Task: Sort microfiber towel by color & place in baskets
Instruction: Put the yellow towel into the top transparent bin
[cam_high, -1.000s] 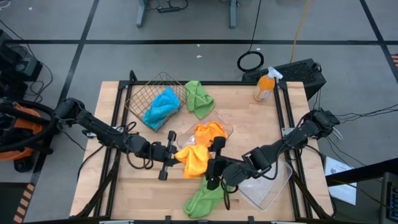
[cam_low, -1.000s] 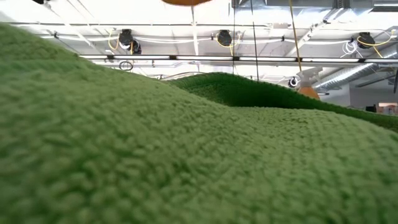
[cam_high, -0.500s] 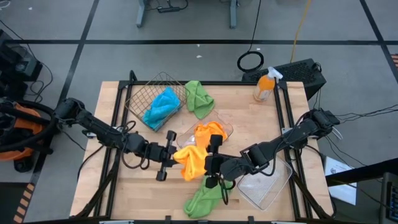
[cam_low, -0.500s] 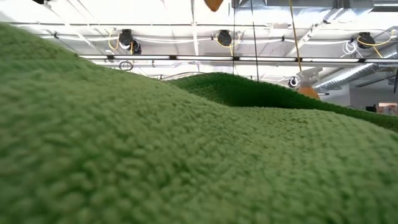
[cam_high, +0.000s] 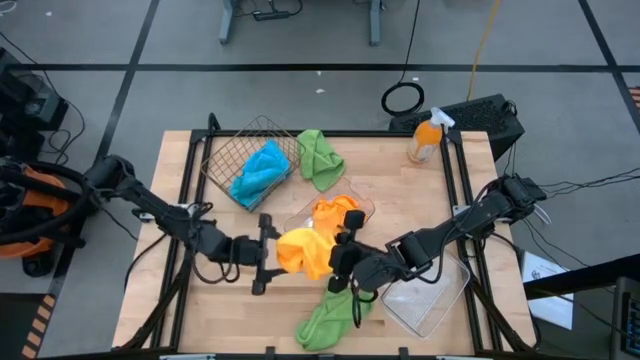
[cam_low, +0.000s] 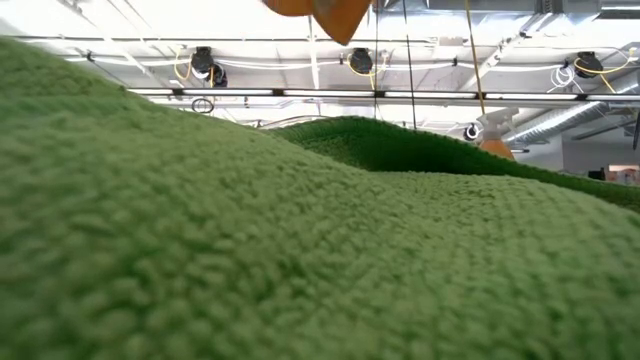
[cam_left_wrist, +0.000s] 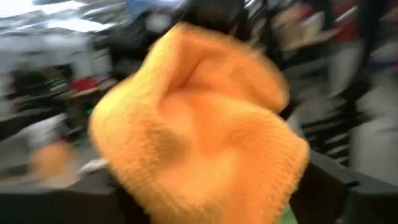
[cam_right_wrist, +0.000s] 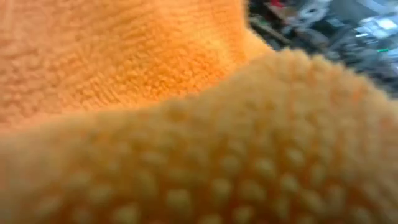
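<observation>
A handover of the orange towel (cam_high: 303, 250) is in hand at the tabletop's (cam_high: 190, 180) centre: the right gripper (cam_high: 343, 258) has its fingers clamped on it, the left gripper's (cam_high: 266, 254) fingers apart. Next, probably carry it to the clear tray (cam_high: 362, 208) holding the other orange cloth.

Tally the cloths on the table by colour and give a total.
Blue cloth: 1 heap showing, in the wire basket
Green cloths: 2
Orange cloths: 2
Total: 5 showing
</observation>
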